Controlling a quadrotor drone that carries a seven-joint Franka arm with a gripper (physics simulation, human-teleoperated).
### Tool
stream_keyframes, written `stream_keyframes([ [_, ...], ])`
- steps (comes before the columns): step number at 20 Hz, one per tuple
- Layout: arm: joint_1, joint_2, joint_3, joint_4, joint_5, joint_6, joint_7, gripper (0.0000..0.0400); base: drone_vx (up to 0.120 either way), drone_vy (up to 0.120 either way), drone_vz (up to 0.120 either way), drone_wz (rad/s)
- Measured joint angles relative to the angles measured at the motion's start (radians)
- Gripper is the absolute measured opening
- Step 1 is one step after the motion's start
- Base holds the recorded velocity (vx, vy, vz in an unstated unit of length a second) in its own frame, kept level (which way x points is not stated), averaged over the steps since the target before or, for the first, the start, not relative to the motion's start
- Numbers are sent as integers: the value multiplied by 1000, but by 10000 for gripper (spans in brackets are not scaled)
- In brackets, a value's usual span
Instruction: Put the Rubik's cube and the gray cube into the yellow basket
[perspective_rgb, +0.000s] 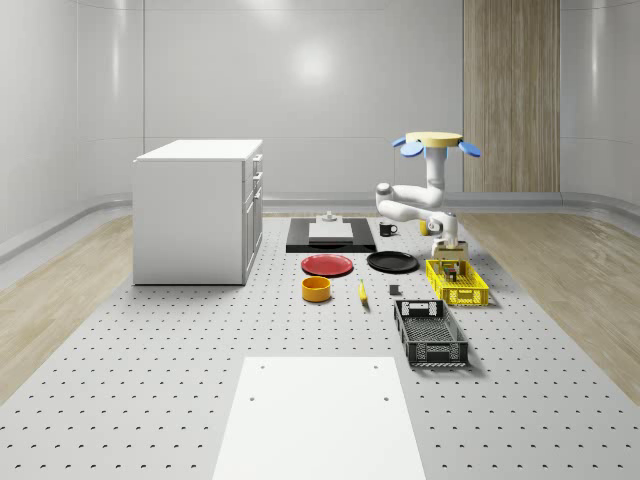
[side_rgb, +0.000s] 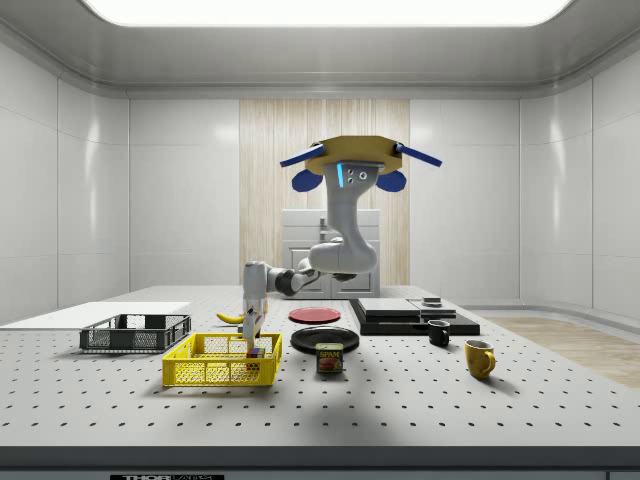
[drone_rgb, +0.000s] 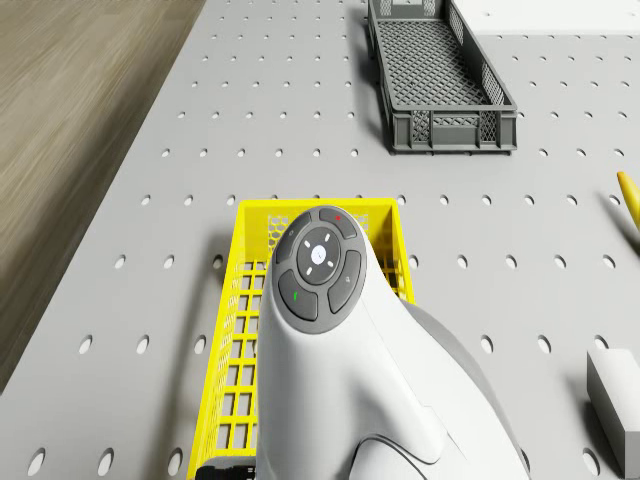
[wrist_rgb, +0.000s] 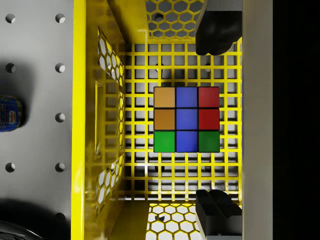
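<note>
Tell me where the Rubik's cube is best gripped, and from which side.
Likely two opposite side faces of the Rubik's cube, from straight above: it lies flat on the floor of the yellow basket, whose walls block a sideways approach. The open gripper hangs over it, square to its faces; the drone hovers beside the basket.

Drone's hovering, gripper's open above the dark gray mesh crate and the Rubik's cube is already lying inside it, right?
Not quite: the multicoloured Rubik's cube lies on the grid floor of the yellow plastic basket, not in the dark gray mesh crate, as the wrist view shows. The rest holds: the drone hovers and the gripper is open above the cube, fingers apart on either side.
</note>
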Motion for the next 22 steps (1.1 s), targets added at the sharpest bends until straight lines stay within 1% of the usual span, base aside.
stream_keyframes([
  [3,6,1,31,-8,28,-13,-1,399,0,-13,120,0],
  [5,8,1,44,-12,41,-18,-1,399,0,-120,120,0],
  [11,11,0,64,-16,59,-24,-1,400,0,-120,0,0],
  [22,11,-2,70,-17,66,-25,-1,400,0,-120,0,0],
])
